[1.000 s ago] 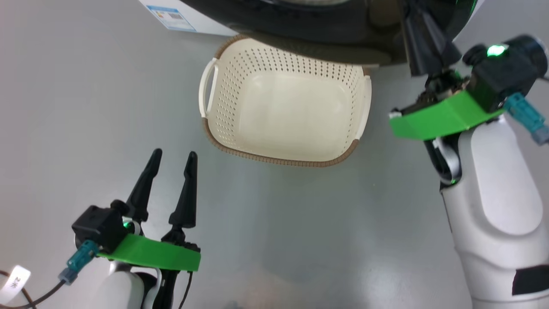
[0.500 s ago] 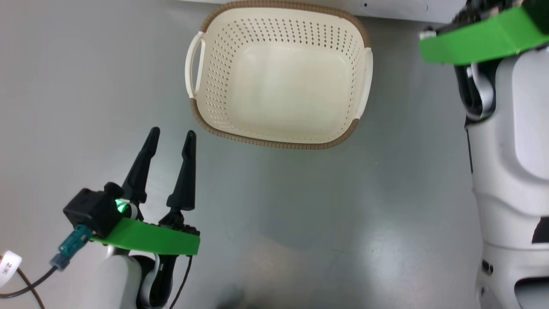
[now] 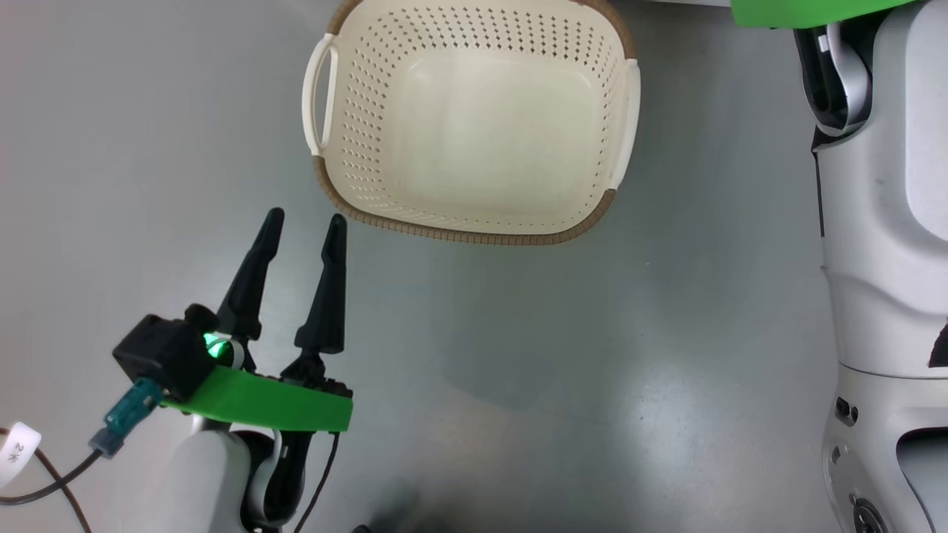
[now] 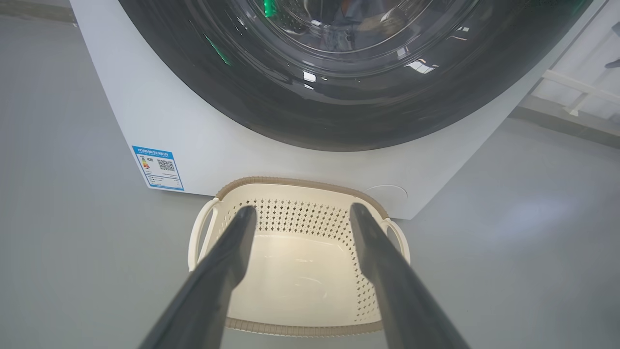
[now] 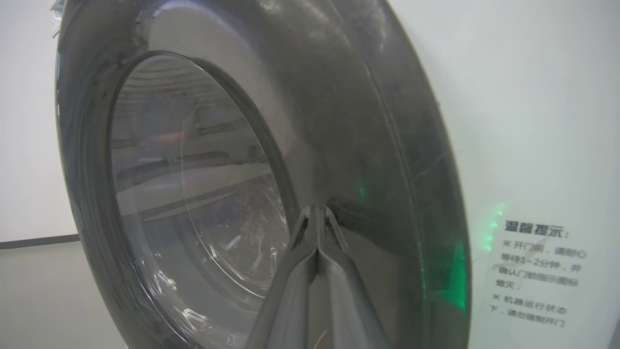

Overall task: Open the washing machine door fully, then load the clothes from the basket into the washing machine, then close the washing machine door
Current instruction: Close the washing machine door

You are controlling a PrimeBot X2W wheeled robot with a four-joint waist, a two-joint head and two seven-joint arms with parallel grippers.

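Head camera's tipped down since a second ago; empty basket (image 3: pixel 459 237) sits just ahead of the spread left gripper (image 3: pixel 305 218); right gripper (image 5: pixel 317 209), pinched shut on nothing, noses the washing machine door (image 5: pixel 339 121); reckon it could skid off that glossy rim, leaving it unlatched.

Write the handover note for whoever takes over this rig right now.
Left gripper: open, empty, short of the basket.
Right gripper: shut, holding nothing, tips at the washing machine door's black rim.
Basket: empty, on the floor before the washing machine.
Done: basket emptied; door looks closed against the front.
Left: confirm the latch, which cannot be told here.
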